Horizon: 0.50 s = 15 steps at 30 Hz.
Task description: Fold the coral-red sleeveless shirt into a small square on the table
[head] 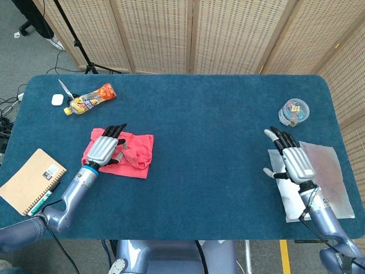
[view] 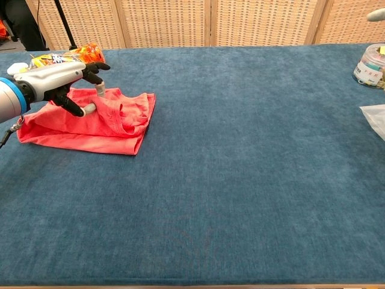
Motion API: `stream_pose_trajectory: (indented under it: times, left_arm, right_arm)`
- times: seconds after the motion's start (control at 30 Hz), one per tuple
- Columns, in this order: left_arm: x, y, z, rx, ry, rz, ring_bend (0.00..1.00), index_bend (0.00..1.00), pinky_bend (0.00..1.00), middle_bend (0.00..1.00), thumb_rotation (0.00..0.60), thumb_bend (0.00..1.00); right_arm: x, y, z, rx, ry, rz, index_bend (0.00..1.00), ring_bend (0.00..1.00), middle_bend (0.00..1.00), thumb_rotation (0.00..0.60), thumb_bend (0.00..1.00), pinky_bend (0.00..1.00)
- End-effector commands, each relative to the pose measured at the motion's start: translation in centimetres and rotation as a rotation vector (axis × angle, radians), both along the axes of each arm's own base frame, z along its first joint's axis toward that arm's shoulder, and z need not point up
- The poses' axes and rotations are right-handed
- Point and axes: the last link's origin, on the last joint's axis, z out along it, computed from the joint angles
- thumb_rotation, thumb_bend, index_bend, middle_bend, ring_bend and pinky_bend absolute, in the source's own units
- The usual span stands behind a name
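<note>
The coral-red shirt (head: 137, 154) lies folded in a rough rectangle at the left of the blue table (head: 205, 131); in the chest view the shirt (view: 114, 123) shows a bunched neckline at its right end. My left hand (head: 104, 148) rests on the shirt's left part. Seen from the chest, the left hand (view: 57, 75) has its thumb and a finger curled into a raised fold of cloth, pinching it. My right hand (head: 293, 160) lies far to the right, fingers spread, holding nothing.
A snack bottle (head: 90, 100), scissors (head: 65, 88) and a white case (head: 56, 99) lie at the back left. A notebook (head: 31, 180) sits at the front left edge. A clear jar (head: 293, 112) and a plastic sheet (head: 322, 177) are by the right hand.
</note>
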Motion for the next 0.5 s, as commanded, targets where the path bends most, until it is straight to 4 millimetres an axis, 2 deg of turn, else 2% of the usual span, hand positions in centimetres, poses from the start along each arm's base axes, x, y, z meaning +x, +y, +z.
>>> stream_pose_trajectory:
  times: [0.03, 0.37, 0.4, 0.5]
  left_arm:
    - [0.3, -1.6, 0.2, -0.035, -0.001, -0.034, 0.0, 0.6, 0.0, 0.0, 0.6, 0.49]
    - [-0.1, -5.8, 0.8, -0.149, 0.015, -0.031, 0.0, 0.6, 0.0, 0.0, 0.6, 0.46]
    - [-0.8, -6.2, 1.0, -0.155, 0.068, -0.029, 0.0, 0.6, 0.0, 0.0, 0.6, 0.45]
    - [-1.1, -6.5, 1.1, -0.155, 0.096, -0.016, 0.0, 0.6, 0.0, 0.0, 0.6, 0.43]
  right_arm:
    - [0.0, 0.0, 0.0, 0.0, 0.001, 0.0, 0.0, 0.0, 0.0, 0.6, 0.23, 0.0]
    - [0.0, 0.0, 0.0, 0.0, 0.002, -0.002, 0.0, 0.0, 0.0, 0.6, 0.23, 0.0]
    - [0.0, 0.0, 0.0, 0.0, 0.001, -0.003, 0.0, 0.0, 0.0, 0.6, 0.23, 0.0]
    - [0.0, 0.0, 0.0, -0.001, 0.001, -0.003, 0.0, 0.0, 0.0, 0.6, 0.24, 0.0]
